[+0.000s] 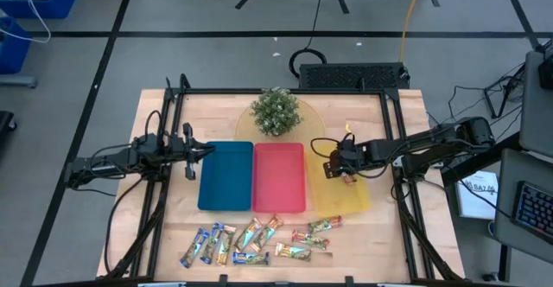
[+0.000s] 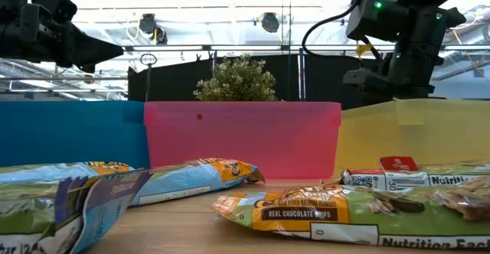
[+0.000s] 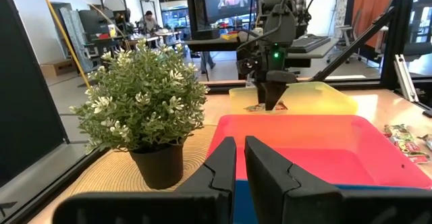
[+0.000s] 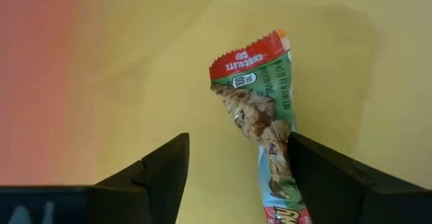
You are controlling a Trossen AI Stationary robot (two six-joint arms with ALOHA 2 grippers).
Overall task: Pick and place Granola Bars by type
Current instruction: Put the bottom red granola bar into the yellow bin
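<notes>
My right gripper (image 1: 340, 171) (image 4: 239, 158) hangs open over the yellow tray (image 1: 344, 196), fingers pointing down. A red-green granola bar (image 4: 260, 109) (image 3: 264, 106) lies below it on the tray floor, its far part running under or beside one finger. Several more bars (image 1: 259, 240), blue, orange and red-green, lie flat on the table's near edge, seen close up in the low view (image 2: 306, 208). My left gripper (image 1: 193, 153) (image 3: 240, 158) waits shut at the blue tray's (image 1: 225, 176) left side, above the table. My right gripper is open, and the red-green bar's lower part (image 4: 275, 158) runs along the inner side of one finger (image 4: 317, 177). I cannot tell whether the finger touches it. The bar's red crimped end (image 4: 248, 57) points away from the fingers, over the yellow tray floor.
A red tray (image 1: 279, 176) sits between the blue and yellow trays. A potted plant (image 1: 276, 111) stands on a round woven mat (image 1: 311, 118) at the table's far side. Dark frame rails (image 1: 399, 162) run along both sides of the table.
</notes>
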